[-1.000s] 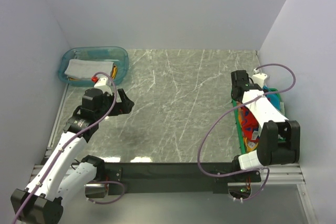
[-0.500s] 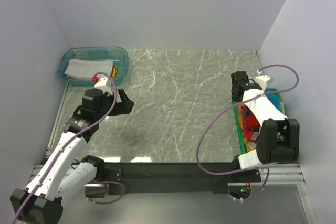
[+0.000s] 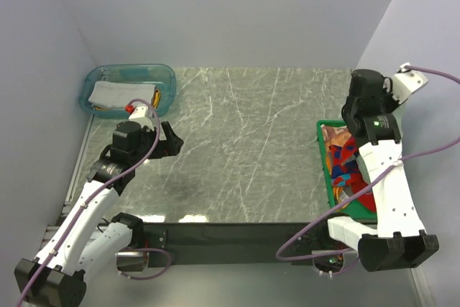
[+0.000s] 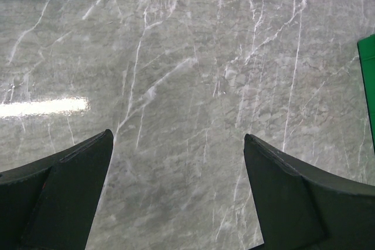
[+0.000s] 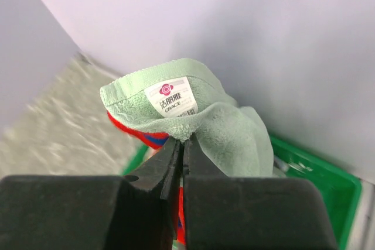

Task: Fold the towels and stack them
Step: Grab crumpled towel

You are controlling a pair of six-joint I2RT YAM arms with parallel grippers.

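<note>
Right gripper (image 5: 183,144) clamped on fold of pale green soft cloth towel (image 5: 234,130), high above green plastic crate (image 5: 328,188) at right edge of grey marble desk (image 3: 244,141). Towel bunched at gripper tips; desk middle lay leftward. Left gripper (image 4: 177,139), jaws apart, hovered well apart, across desk.

The pale green towel (image 5: 234,127) bears a white label (image 5: 171,96) with a red mark, above a red towel (image 5: 135,132) patterned blue. The crate (image 5: 328,188) is green, the table (image 4: 187,86) grey marble veined white.
</note>
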